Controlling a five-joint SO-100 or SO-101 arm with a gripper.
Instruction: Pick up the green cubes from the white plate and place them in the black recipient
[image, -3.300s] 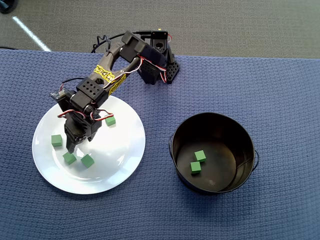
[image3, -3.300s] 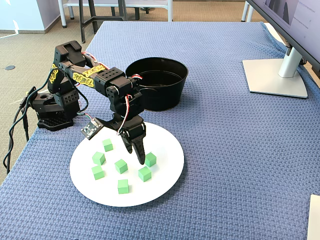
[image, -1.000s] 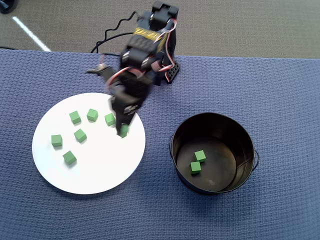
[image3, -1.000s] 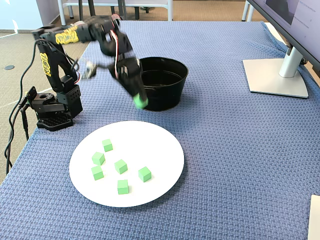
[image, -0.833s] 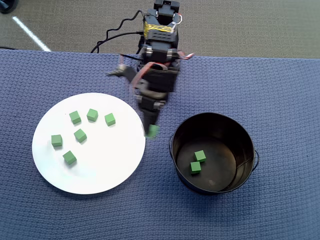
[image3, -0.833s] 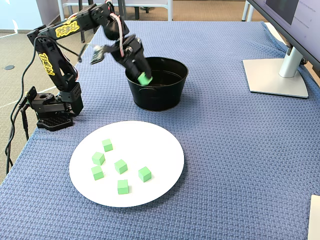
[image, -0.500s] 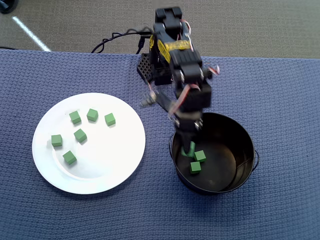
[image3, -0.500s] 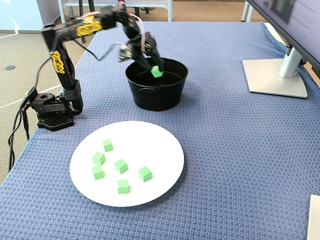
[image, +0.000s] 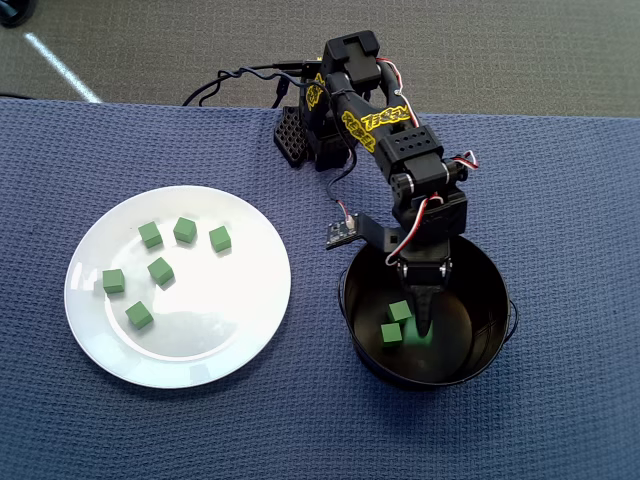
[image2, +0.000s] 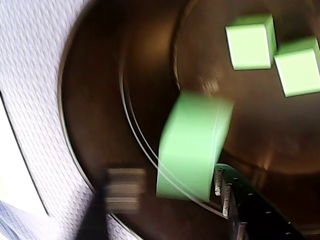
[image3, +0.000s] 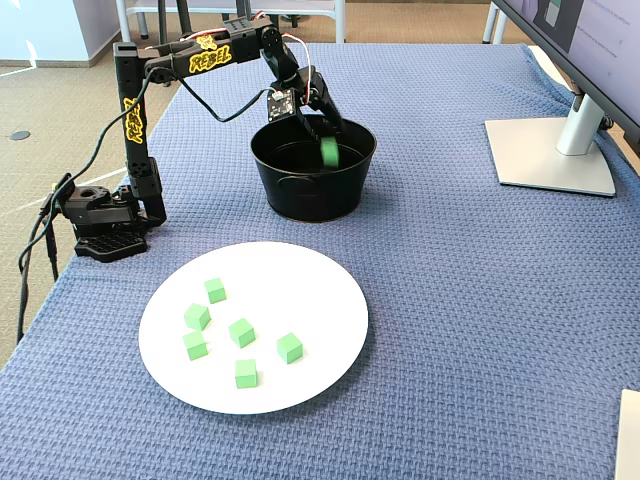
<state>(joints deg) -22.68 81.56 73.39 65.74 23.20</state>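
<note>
My gripper hangs inside the mouth of the black recipient, also seen in the fixed view. In the wrist view the gripper is open: the left finger is blurred and stands clear of a blurred green cube, which lies against the right finger. Two more green cubes rest on the pot floor. Several green cubes lie on the left half of the white plate.
The arm's base stands at the back edge of the blue cloth, with cables trailing off behind. In the fixed view a monitor stand sits at the far right. The plate lies in front of the pot.
The arm has swung on from the pot's near rim to over its middle. The jaws have parted and the carried cube has come free. The cubes on the plate have not moved.
</note>
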